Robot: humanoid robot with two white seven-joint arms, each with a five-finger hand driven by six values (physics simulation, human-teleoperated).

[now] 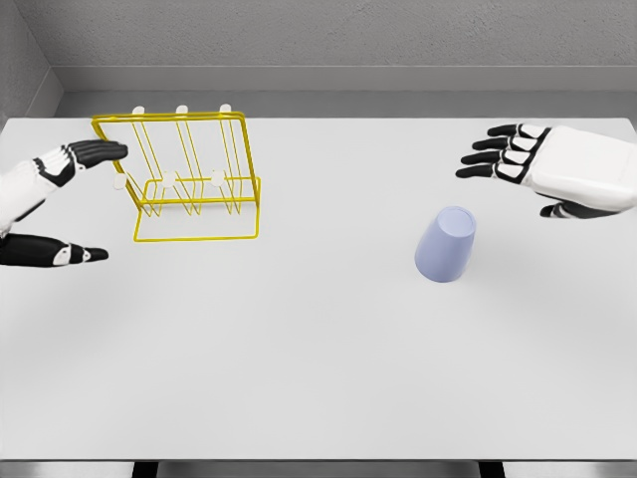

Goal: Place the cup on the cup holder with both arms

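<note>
The fingers (495, 157) of the right hand (557, 171) were stretched out straight and slightly fanned, grasping nothing, their black tips pointing toward the middle of the table (318, 378). Below those fingertips and a little inward was the one cup (446, 245), a pale lavender tumbler standing on the table with its narrower end up, near the hand but clearly apart from it. Across the table, the left hand (50, 204) was likewise released: its upper fingers reached out flat and its thumb (60, 253) hung well below them, leaving a wide gap between. Just beyond those upper fingertips stood the single cup holder (189, 179), a yellow wire rack, its nearest corner post seeming to touch or almost touch them; I could not tell which. I counted six white-tipped pegs on the rack, three along the top and three lower down. Both hands hovered palm-inward above the white surface, two in all, facing each other.
</note>
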